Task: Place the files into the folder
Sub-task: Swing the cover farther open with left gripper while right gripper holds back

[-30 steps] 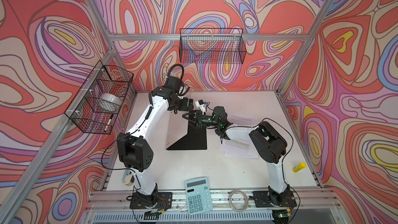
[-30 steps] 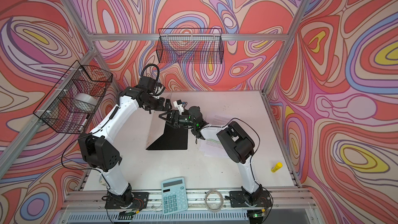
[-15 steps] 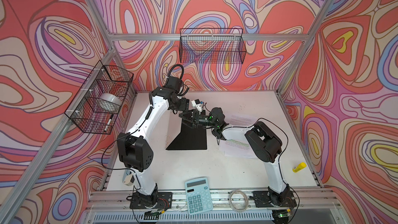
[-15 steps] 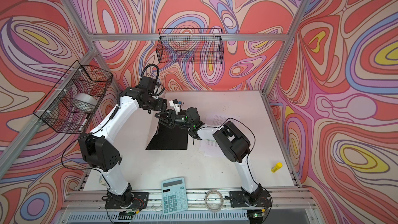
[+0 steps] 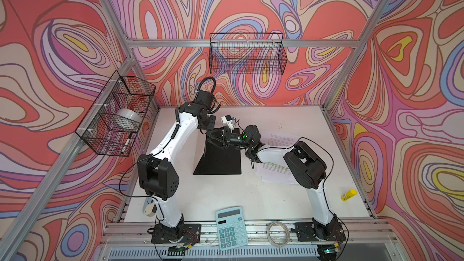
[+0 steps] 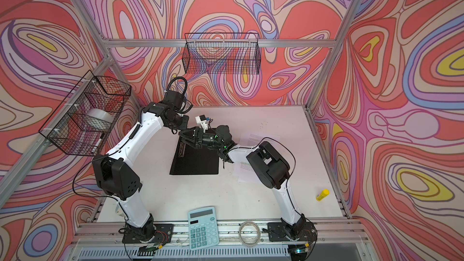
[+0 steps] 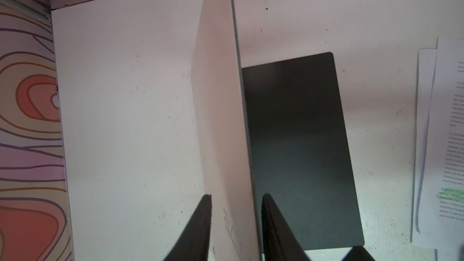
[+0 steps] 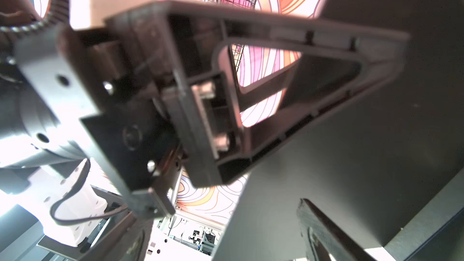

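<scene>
The folder (image 5: 221, 160) lies open mid-table, black inside up, with its silver-white cover (image 7: 221, 96) standing nearly upright along the left side. In the left wrist view my left gripper (image 7: 237, 197) straddles the cover's top edge, one finger on each face, closing on it. It hangs above that edge in both top views (image 5: 209, 133) (image 6: 181, 131). My right gripper (image 5: 221, 138) reaches in from the right, open, against the cover's black inner face; both its fingers show in the right wrist view. The files (image 5: 272, 170), white sheets with a green passage, lie right of the folder (image 6: 244, 171) (image 7: 439, 146), partly under my right arm.
A teal calculator (image 5: 231, 227) and a coil of clear tubing (image 5: 277, 230) sit on the front rail. A yellow glue stick (image 5: 349, 194) lies near the right edge. Wire baskets hang on the left wall (image 5: 118, 119) and the back wall (image 5: 247, 53).
My left jaws have closed in on the raised cover. My right gripper has shifted left, pushing the cover more upright, and has stayed open.
</scene>
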`<action>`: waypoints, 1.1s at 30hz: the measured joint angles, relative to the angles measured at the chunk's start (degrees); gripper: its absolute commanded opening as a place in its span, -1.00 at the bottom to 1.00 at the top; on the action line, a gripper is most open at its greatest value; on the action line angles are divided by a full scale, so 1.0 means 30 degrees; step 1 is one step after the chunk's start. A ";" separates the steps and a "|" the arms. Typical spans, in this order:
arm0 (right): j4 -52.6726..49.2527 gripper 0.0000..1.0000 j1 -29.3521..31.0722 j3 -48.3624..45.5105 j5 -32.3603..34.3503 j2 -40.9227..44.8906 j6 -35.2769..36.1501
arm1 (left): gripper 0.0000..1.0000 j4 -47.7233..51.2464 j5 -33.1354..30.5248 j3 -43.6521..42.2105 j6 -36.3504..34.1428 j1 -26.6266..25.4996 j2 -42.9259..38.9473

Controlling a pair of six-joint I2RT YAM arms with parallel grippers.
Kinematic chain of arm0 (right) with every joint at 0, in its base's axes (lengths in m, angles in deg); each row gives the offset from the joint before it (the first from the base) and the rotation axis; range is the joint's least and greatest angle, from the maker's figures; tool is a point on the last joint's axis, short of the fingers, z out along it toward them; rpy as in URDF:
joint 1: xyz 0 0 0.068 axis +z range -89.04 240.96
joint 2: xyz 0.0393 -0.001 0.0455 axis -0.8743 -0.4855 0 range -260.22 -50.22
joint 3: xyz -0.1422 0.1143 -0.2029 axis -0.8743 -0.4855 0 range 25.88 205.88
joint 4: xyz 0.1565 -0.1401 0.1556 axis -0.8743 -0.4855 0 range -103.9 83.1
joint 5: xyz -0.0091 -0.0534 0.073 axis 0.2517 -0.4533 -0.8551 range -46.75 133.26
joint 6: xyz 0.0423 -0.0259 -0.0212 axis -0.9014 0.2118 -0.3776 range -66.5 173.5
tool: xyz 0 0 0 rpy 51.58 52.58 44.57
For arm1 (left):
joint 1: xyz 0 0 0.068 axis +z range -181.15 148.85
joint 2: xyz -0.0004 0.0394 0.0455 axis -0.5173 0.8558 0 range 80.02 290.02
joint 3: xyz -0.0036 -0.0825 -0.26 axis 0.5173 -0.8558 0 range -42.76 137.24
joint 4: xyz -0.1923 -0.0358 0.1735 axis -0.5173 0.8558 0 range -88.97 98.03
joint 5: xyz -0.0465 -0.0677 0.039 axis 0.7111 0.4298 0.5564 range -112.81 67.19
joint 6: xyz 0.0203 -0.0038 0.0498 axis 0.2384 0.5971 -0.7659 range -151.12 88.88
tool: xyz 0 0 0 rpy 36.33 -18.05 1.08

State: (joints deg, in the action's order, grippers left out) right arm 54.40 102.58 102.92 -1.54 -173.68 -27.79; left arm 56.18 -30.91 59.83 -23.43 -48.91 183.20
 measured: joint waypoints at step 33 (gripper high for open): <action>-2.7299 0.23 0.0015 0.2703 0.7286 0.3359 1.5846 | -1.00 -0.1443 0.3242 -0.6062 0.5144 0.3956 -0.5370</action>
State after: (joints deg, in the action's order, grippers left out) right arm -27.50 102.63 111.03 20.32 -163.60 19.74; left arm 51.86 -21.18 41.64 -8.00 -37.04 167.09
